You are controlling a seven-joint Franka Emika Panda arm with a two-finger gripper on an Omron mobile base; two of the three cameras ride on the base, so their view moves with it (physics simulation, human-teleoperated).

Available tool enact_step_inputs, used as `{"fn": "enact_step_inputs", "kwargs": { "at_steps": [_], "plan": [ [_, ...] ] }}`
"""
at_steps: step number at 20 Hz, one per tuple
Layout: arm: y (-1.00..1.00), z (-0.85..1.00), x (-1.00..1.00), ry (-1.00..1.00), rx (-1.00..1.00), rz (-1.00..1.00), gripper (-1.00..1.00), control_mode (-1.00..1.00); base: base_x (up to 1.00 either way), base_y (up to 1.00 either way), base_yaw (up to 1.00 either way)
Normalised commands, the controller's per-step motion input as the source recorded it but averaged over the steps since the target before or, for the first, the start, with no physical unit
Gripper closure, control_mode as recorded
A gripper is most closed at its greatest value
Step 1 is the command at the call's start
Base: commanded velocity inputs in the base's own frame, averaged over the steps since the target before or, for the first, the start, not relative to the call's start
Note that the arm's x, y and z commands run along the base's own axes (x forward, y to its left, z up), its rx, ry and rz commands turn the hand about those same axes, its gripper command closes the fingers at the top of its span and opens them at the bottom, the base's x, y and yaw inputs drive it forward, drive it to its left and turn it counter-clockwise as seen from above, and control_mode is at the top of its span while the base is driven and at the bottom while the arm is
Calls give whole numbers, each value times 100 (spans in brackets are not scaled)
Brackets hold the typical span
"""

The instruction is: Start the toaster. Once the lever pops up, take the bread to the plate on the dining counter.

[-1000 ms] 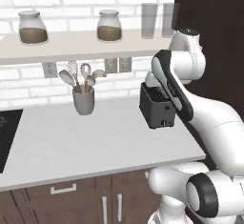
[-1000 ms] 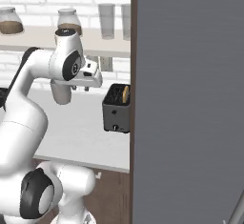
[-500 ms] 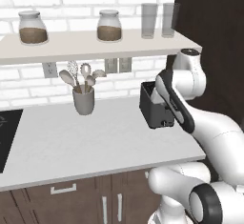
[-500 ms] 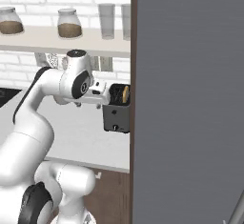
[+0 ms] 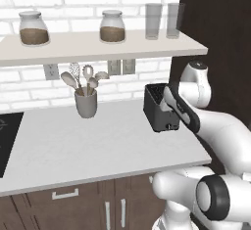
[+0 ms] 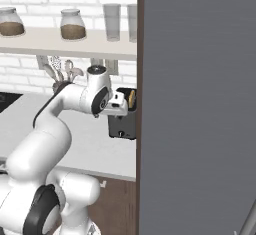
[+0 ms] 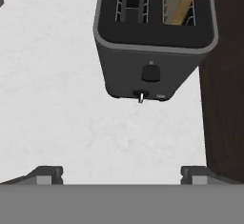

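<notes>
Bare pale grey worktop (image 5: 73, 146) across the centre and lower left of the left base view: free passage. Toaster (image 5: 158, 107) stands at its right end, tight beside the dark wall panel (image 7: 223, 104); only a narrow gap on that side. Utensil cup (image 5: 86, 103) stands well left of the toaster. Shelf (image 5: 98, 48) overhangs, limiting approach from above.

No readable text, label, brand or number appears on anything here.
</notes>
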Motion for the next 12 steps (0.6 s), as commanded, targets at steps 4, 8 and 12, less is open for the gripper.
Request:
{"fn": "enact_step_inputs", "kwargs": {
  "at_steps": [4,8,12],
  "plan": [
    [0,-42,42,0,0,0,-100,-100,0,0,0],
    [0,-27,23,-1,-1,-1,-100,-100,0,0,0],
    [0,-2,4,-12,-1,-4,-100,-100,0,0,0]
  ]
}}
